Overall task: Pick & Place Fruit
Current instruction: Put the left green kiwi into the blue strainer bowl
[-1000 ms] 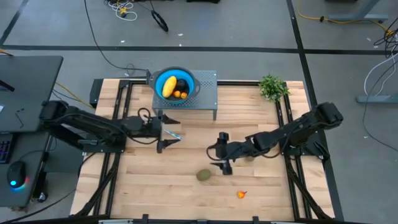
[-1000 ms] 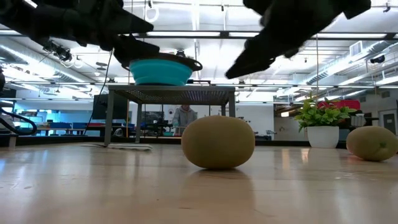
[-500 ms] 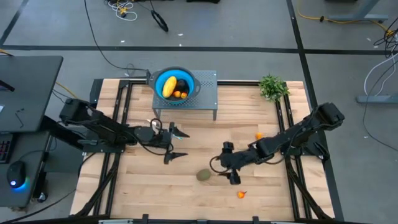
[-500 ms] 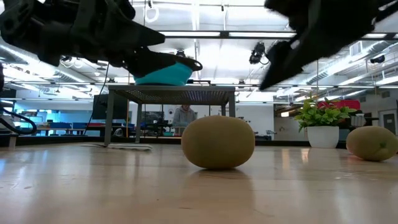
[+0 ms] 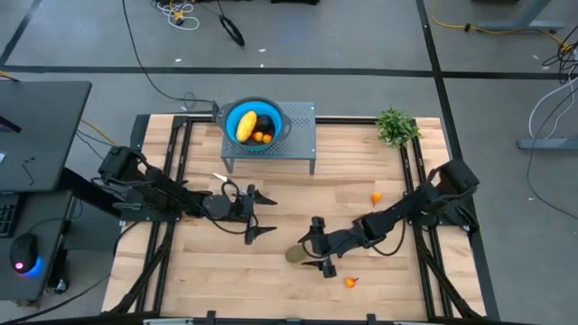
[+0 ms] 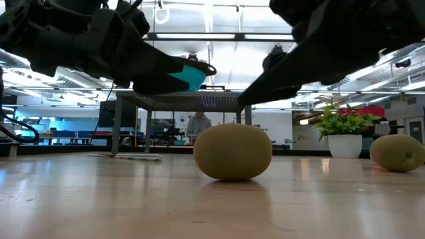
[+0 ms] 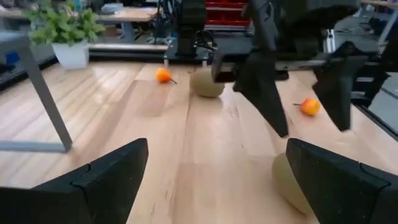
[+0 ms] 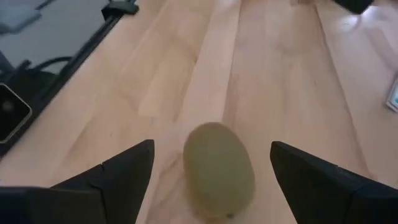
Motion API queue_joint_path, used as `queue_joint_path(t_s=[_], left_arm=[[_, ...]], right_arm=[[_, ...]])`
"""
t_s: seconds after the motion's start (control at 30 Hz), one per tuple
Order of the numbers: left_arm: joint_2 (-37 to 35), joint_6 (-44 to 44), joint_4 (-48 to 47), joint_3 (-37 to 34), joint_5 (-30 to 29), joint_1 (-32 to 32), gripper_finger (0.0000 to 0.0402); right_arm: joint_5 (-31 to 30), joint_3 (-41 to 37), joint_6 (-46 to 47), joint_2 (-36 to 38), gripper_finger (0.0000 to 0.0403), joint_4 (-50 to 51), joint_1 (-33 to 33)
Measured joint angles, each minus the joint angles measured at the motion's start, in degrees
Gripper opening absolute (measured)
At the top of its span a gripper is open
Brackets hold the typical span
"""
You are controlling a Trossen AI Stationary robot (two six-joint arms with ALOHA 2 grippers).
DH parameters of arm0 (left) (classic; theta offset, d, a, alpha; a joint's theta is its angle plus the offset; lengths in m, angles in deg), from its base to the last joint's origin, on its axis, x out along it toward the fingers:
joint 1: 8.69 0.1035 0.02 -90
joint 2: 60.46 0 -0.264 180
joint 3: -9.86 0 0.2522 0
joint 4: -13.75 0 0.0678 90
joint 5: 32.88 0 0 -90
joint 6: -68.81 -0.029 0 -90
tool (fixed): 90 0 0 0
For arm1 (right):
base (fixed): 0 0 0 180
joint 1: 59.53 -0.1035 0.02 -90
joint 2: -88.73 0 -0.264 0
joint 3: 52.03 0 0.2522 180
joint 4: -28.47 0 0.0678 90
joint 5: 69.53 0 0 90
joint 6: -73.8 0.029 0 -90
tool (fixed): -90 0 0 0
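Note:
An olive-brown fruit [image 5: 295,255] lies on the wooden table near its front edge. My right gripper [image 5: 318,246] hangs open just to its right. In the right wrist view the fruit [image 8: 219,169] sits between and ahead of the two fingers, untouched. A second olive-brown fruit [image 7: 207,83] lies farther right; in the high view my right arm hides it. Two orange pieces [image 5: 350,282] [image 5: 376,197] lie on the table. A yellow fruit [image 5: 245,125], a dark ball [image 5: 264,121] and orange pieces sit in the blue bowl [image 5: 237,111]. My left gripper [image 5: 257,214] hovers open at mid-table, holding nothing.
The bowl stands on a grey metal stand [image 5: 302,135] at the table's far side. A potted green plant [image 5: 396,126] stands at the far right corner. Black frame rails [image 5: 172,181] run along both sides. Bare wood lies between the stand and the fruit.
My right gripper has sunk and gone toward the table's near edge, ending beside the olive-brown fruit. My left gripper has sunk and gone toward the near edge and the table's middle. Both have stayed open. No fruit has moved.

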Motion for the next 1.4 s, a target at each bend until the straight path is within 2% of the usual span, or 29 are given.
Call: queue_joint_path(t_s=[0.13, 0.4, 0.7, 1.2, 1.4], left_arm=[[0.0, 0.87, 0.39, -0.07, 0.82, -1.22, 0.0391], [0.02, 1.63, -1.31, -0.07, -2.46, -2.15, 0.0391], [0.02, 1.74, -1.42, -0.05, -3.07, -2.17, 0.0391], [0.02, 1.71, -1.6, -0.07, -4.3, -2.15, 0.0391], [0.02, 1.6, -1.68, -0.07, -4.44, -2.14, 0.0391]], right_arm=[[-0.39, 0.0, -0.68, -2.0, 0.0332, -3.71, -0.09], [-1.93, 0.04, -0.04, -2.73, 0.0332, -4.78, -0.29], [-1.92, 0.04, -0.24, -9.47, 0.0332, -10.0, -0.61], [-3.37, 0.04, -0.7, -9.49, 0.0331, -10.06, -0.16], [-3.43, 0.04, -1.85, -9.55, 0.0304, -9.67, -0.09]])
